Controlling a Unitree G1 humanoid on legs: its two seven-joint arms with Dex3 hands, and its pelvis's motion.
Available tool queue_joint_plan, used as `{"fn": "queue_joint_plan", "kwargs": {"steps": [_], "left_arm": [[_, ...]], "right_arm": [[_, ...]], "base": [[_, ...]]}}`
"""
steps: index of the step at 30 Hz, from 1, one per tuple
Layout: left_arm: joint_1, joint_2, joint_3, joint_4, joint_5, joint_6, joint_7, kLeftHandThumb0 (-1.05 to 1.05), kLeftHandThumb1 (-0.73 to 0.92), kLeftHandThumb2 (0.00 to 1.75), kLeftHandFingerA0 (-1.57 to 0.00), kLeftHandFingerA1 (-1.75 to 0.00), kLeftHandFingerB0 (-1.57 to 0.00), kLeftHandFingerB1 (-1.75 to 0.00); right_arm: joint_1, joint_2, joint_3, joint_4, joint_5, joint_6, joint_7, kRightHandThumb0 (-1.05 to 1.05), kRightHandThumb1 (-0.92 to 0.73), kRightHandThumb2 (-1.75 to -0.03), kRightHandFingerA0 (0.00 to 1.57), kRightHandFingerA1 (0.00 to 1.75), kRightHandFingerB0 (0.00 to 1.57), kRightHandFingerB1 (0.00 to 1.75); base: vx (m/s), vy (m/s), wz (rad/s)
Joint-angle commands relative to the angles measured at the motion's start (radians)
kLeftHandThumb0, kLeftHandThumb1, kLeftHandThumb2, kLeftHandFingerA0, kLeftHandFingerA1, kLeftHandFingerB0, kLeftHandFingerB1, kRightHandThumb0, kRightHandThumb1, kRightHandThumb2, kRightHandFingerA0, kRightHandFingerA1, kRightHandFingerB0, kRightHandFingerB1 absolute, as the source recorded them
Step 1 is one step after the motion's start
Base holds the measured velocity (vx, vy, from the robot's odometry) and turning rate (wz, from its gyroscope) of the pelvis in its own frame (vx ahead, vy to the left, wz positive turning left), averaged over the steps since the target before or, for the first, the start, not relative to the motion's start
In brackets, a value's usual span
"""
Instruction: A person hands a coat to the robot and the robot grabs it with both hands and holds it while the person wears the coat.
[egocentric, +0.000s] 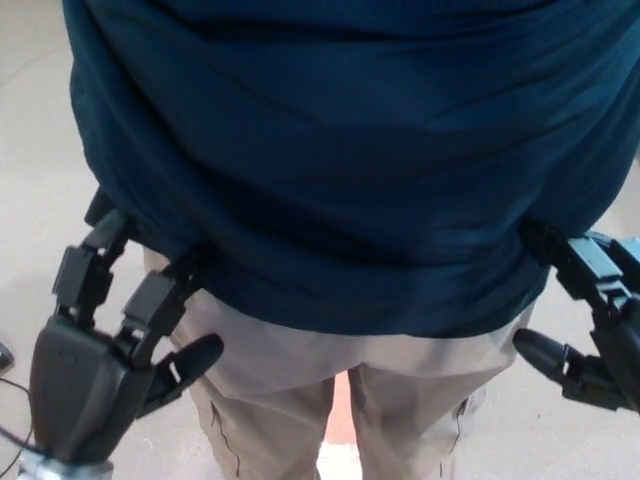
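A person stands with their back to me, close in front, wearing the dark blue coat (350, 170), which fills the upper picture. Its hem hangs over beige trousers (270, 390). My left hand (100, 350) is at the lower left, open, with two fingers stretched up so their tips touch the coat's hem on the person's left side. My right hand (595, 320) is at the right edge, open, its upper fingers reaching the hem at the other side and its thumb held apart below. Neither hand grips the cloth.
Pale floor (40, 180) shows on both sides of the person. A strip of orange (340, 405) is visible between the legs. A dark object (4, 357) and a thin cable lie at the left edge.
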Motion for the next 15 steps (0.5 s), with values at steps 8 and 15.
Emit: {"fn": "queue_joint_plan", "kwargs": {"steps": [8, 15], "left_arm": [[-0.136, 0.016, -0.045, 0.041, 0.025, 0.34, -0.524, -0.61, 0.61, 0.94, -0.39, -0.49, -0.4, -0.48], [-0.166, 0.013, -0.07, 0.109, 0.025, 0.373, -0.569, -0.64, 0.63, 0.96, -0.38, -0.48, -0.4, -0.48]], "right_arm": [[-0.08, -0.116, 0.055, -0.03, -0.017, 0.321, 0.478, -0.46, -0.73, -0.64, 0.29, 0.33, 0.31, 0.34], [-0.14, -0.128, 0.127, 0.019, -0.039, 0.353, 0.574, -0.47, -0.73, -0.62, 0.27, 0.3, 0.34, 0.33]], "base": [[0.0, 0.0, 0.0], [0.0, 0.0, 0.0]]}}
